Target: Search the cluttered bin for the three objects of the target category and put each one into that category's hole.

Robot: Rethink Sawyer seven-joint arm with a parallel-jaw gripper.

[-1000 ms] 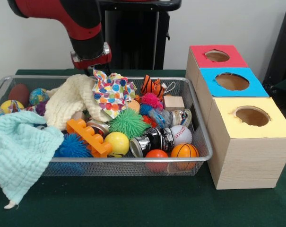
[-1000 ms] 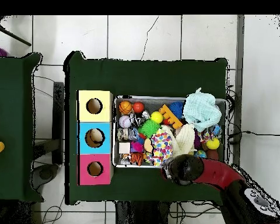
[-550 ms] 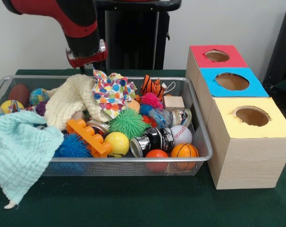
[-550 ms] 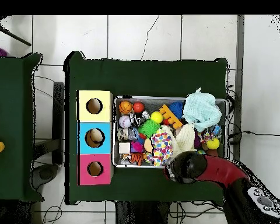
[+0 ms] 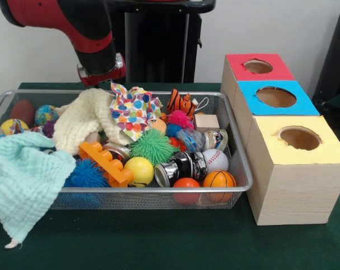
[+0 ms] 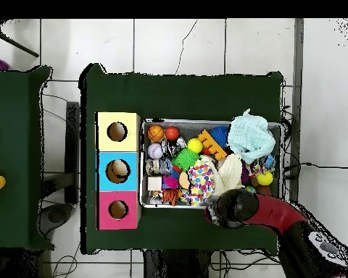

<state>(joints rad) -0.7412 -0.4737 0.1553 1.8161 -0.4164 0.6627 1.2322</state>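
Note:
A wire mesh bin holds a jumble of toys. Near its front lie a baseball, a basketball, an orange ball, a yellow ball and a shiny can. A green spiky ball, a polka-dot cloth, a cream cloth and a wooden cube sit further in. My gripper hangs over the bin's back rim, just behind the cream cloth. Nothing shows in it.
Three wooden boxes with round holes stand to the right of the bin: red, blue and yellow. A mint cloth drapes over the bin's left front corner. An orange block lies beside it.
The arm has drifted a little to the left in the front view and sunk slightly. Nothing in the bin has moved.

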